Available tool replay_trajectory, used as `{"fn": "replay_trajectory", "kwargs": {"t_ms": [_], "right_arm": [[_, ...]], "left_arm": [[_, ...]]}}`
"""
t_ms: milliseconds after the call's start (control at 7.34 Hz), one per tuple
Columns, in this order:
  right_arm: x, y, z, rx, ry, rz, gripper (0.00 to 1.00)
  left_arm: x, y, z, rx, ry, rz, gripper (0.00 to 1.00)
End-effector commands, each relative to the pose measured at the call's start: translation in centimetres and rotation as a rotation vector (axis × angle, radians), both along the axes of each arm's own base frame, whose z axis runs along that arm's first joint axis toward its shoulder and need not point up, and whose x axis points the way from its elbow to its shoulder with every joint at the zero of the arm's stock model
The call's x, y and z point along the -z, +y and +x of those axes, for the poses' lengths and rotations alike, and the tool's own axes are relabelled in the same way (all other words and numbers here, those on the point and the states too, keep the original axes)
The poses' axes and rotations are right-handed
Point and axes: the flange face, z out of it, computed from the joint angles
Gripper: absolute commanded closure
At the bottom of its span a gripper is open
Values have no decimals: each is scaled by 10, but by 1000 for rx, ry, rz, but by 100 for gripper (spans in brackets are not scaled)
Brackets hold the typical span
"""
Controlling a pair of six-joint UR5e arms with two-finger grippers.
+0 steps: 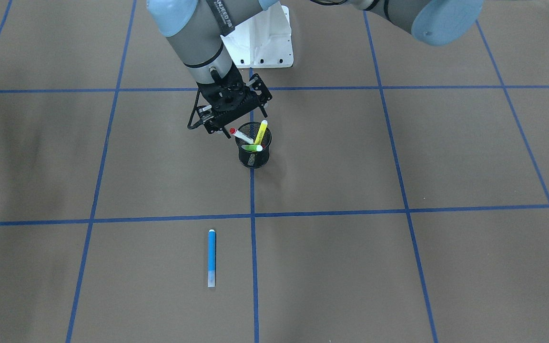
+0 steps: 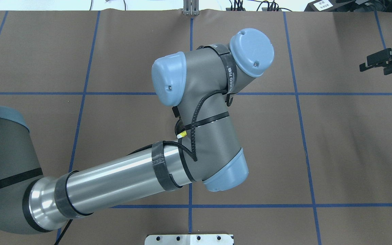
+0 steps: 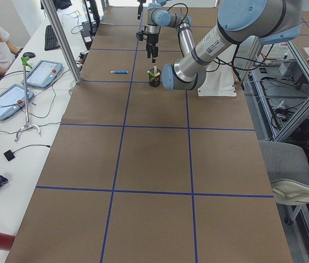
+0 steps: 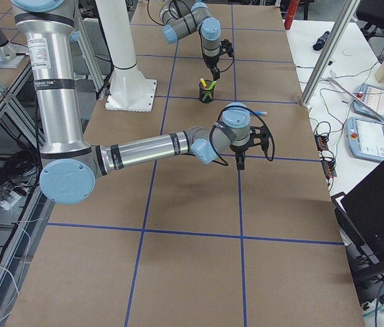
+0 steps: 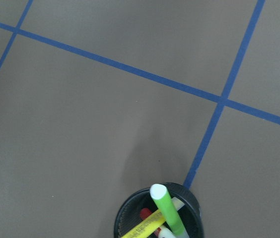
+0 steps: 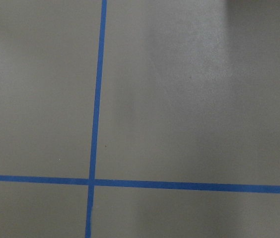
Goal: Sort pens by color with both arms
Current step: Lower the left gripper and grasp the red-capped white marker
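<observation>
I have the left gripper (image 1: 228,116) hovering just above the cup (image 1: 254,157), its fingers spread and holding nothing. The yellow pen (image 1: 260,132), green pen (image 1: 251,148) and red-ended pen (image 1: 240,136) stand tilted in the cup. The blue pen (image 1: 211,257) lies flat on the table (image 1: 398,267), well apart from it. The right gripper (image 2: 369,66) hangs far off to the side, parted and empty.

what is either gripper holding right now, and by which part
Nothing is held. The left gripper hangs open by the black mesh cup with the pens loose inside; the right gripper is empty.
</observation>
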Motion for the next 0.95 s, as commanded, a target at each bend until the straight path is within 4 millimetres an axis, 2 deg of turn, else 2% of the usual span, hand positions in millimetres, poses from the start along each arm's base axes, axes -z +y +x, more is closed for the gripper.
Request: {"fn": "replay_trajectory", "kwargs": {"t_ms": [0, 272, 409, 545, 817], "right_arm": [[-2, 0, 0, 0, 2, -2, 1], [-3, -1, -1, 0, 4, -6, 1], [-6, -1, 0, -1, 6, -11, 1], [-6, 0, -1, 0, 6, -11, 1], [-8, -1, -1, 0, 7, -14, 1]], "left_arm": [[-5, -1, 38, -15, -53, -31, 5], [-10, 5, 55, -16, -61, -42, 18], [-7, 7, 58, -19, -63, -45, 29], [-4, 8, 68, -26, -79, -53, 36], [-7, 13, 75, -35, -92, -58, 43]]}}
